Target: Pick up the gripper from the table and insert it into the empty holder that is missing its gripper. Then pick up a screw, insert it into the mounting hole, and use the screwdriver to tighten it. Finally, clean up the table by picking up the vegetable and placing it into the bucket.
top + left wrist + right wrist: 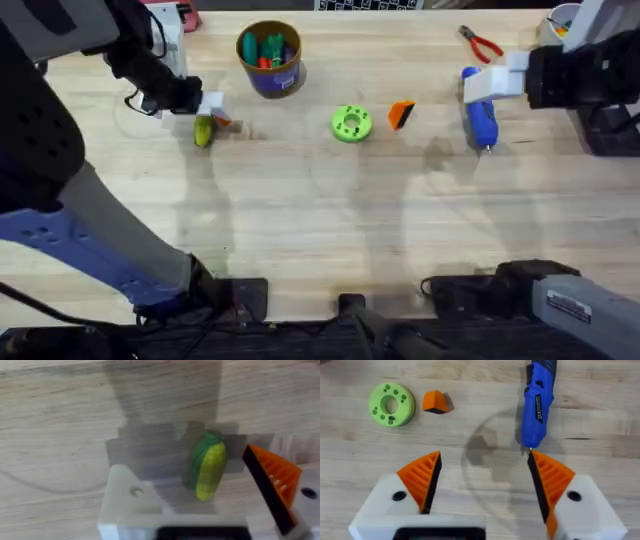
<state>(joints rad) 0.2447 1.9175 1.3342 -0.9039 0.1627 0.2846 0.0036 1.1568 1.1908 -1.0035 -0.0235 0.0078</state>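
A: Left hand (213,117) hangs low over the far left of the light wooden tabletop (320,220), released, with the small oblong yellow toy vegetable with a green end (203,131) lying flat between its two sides.

B: What does its own camera show?

A: One side carries an orange ribbed wedge tip; the other is a bare white blocky plastic finger base (131,505) with a small hole in it. The vegetable (207,467) lies on the wood between them, touching neither as far as I can tell.

B: And the right hand?

A: Right hand (484,485) is spread wide, grasping nothing. It sits at the far right of the tabletop, just beside the long blue pen-shaped powered screwdriver (481,112). In its wrist view the screwdriver (537,402) lies flat, its thin metal bit ending right at the edge of one orange pad; I cannot tell if they touch.

B: Where is the loose fingertip?

A: That small orange plastic wedge with a dark side face (401,114) rests on the wood near the middle, just beside a flat round lime-green disc (351,123) with small holes.

B: The bucket?

A: The round brown-gold cup with a dark purple lower band (270,60) stands upright at the far edge, between the left hand and the disc, with green and orange-red pieces inside. Red-handled pliers (481,44) lie near the far right corner.
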